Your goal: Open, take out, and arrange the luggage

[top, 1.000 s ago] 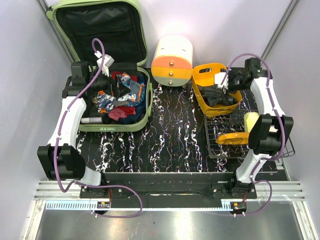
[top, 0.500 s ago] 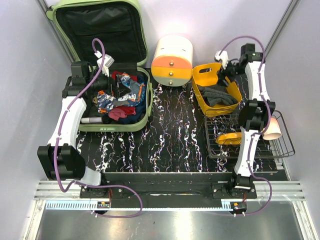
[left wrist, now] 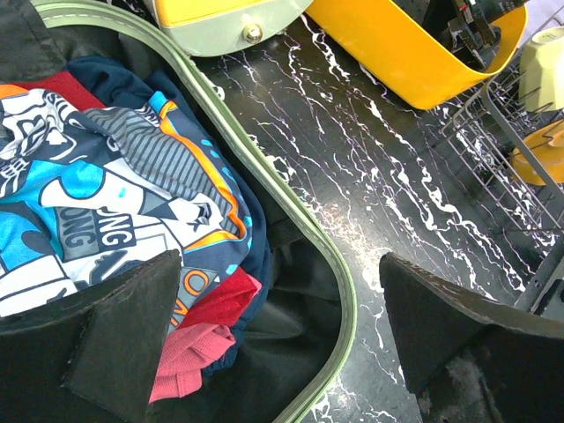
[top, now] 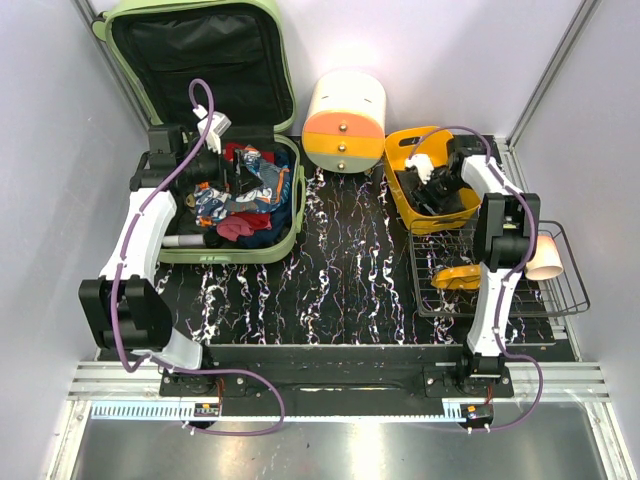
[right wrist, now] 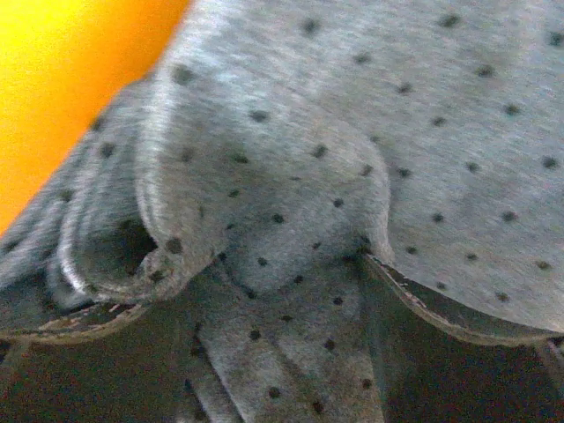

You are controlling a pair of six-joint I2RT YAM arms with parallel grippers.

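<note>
hovers left gripper [left wrist: 278, 264], wide open and empty, above clothes pile [left wrist: 115, 176], luggage [left wrist: 295, 225] directly beneath, its rim slanting between the jaws. favours this nearer arm; cannot tell grip of right gripper [top: 432, 185], buried in grey cloth [right wrist: 291, 176] in orange bin [top: 404, 142], well apart.

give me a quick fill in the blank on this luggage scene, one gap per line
1. The clothes lie inside the pale green ____.
2. The left end effector, jaws ____, hangs over the clothes.
3. The right end effector is down in the orange bin, on a dotted ____ cloth.
Missing words: luggage; open; grey.
</note>
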